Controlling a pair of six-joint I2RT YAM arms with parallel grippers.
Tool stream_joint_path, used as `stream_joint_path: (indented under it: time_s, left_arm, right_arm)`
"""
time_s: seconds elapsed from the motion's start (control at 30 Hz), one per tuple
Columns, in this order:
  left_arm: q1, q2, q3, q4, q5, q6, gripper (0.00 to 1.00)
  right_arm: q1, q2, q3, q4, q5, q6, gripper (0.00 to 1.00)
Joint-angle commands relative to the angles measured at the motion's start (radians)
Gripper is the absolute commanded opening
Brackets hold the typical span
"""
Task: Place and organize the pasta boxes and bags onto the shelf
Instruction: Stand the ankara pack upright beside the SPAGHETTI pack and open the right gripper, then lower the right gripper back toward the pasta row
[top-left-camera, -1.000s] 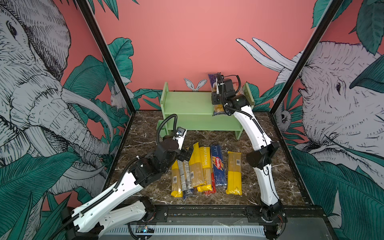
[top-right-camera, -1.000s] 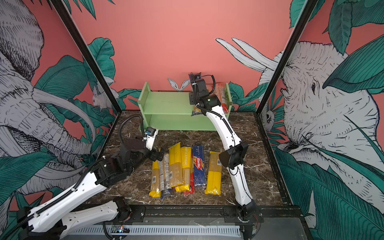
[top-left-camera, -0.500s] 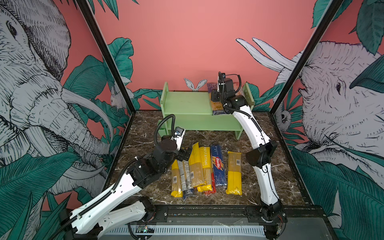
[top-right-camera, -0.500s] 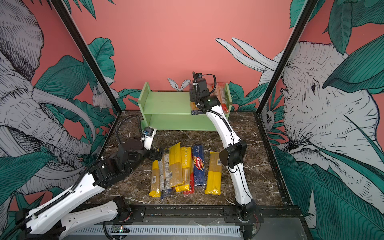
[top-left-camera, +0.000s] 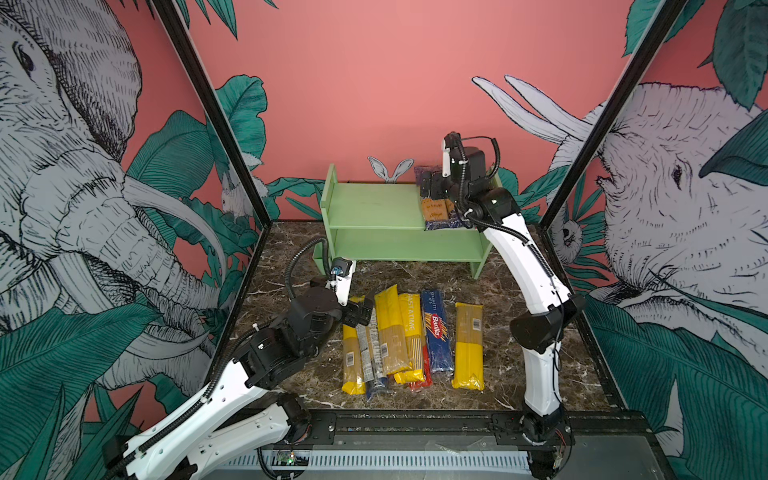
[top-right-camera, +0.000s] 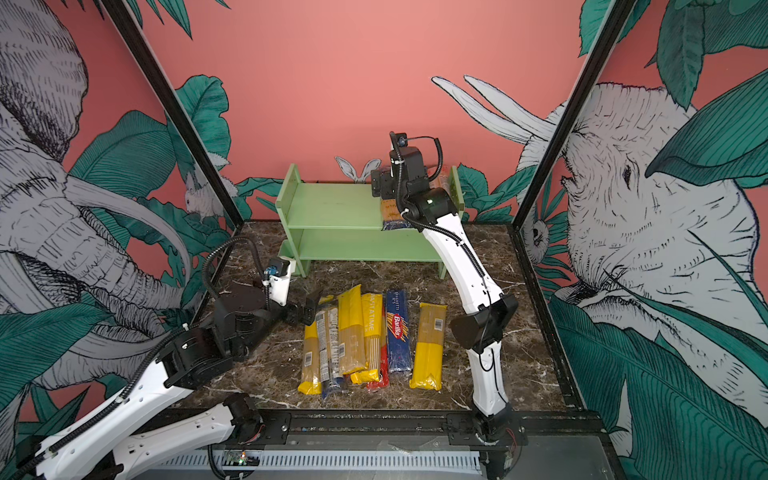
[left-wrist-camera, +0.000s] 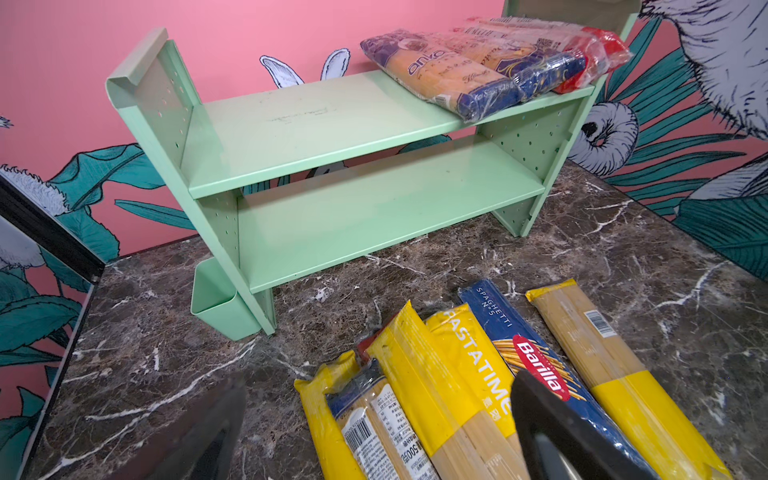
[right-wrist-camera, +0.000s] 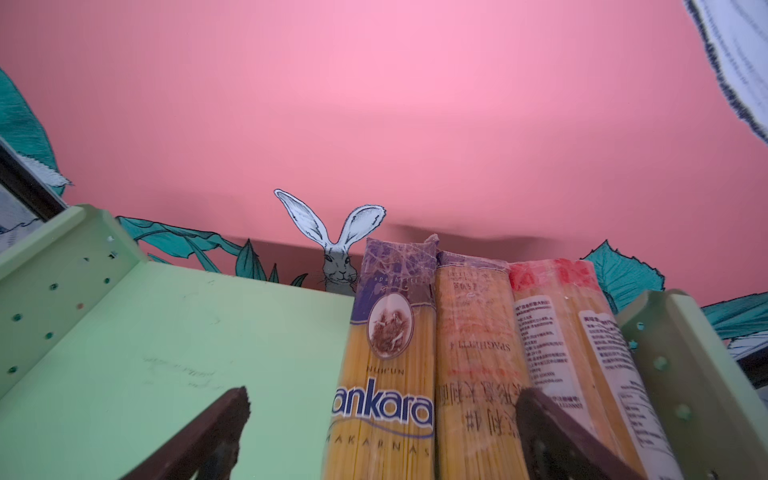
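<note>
**Seven packs loose, at least three shelved, both grippers empty**

Nearest you, toward the front edge of the dark marble tabletop (top-left-camera: 490, 399), the long clear-and-yellow spaghetti bags (top-left-camera: 390, 328) lie overlapped. The flat blue Barilla pack (top-left-camera: 436, 328) lies beside them, and one yellow-ended bag (top-left-camera: 467, 361) lies apart toward the right edge. Your risk here is a pinch that catches two slippery wraps together, or lifts a long bag by one end so it sags. Farther back stands the pale green two-tier metal shelf (top-left-camera: 374, 205). At the right end of its top tier, the purple-ended Ankara bag (right-wrist-camera: 386, 361) and its neighbours poke past the front edge. A finger snagging film on withdrawal could drag one off.

The left gripper (top-left-camera: 358, 311) hangs over the far ends of the leftmost bags, fingers (left-wrist-camera: 548, 419) spread wide, holding nothing. The right gripper (top-left-camera: 430, 187) sits low over the shelved bags. Its fingers (right-wrist-camera: 557, 436) are spread fully either side of the Ankara bag and its neighbour, gripping nothing. Whether a tip touches the wrap, you cannot tell.
</note>
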Motion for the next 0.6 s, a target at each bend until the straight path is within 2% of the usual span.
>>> stream_joint_path:
  time_s: [0.0, 0.2, 0.33, 0.57]
  left_arm:
    - [0.008, -0.033, -0.035, -0.053, 0.002, -0.071, 1.0]
    - [0.007, -0.068, -0.102, -0.093, 0.034, -0.163, 0.99]
    - [0.007, -0.073, -0.161, -0.078, 0.098, -0.241, 1.0]
    - [0.007, -0.022, -0.254, 0.037, 0.205, -0.339, 1.0]
  right_arm:
    - [0.047, -0.134, -0.151, 0.025, 0.044, -0.022, 0.99]
    - [0.136, -0.417, -0.578, 0.084, 0.104, 0.009, 0.99]
    - [0.181, -0.639, -0.862, 0.11, 0.114, 0.073, 0.99]
    - [0.231, -0.864, -1.19, 0.07, 0.078, 0.163, 0.99]
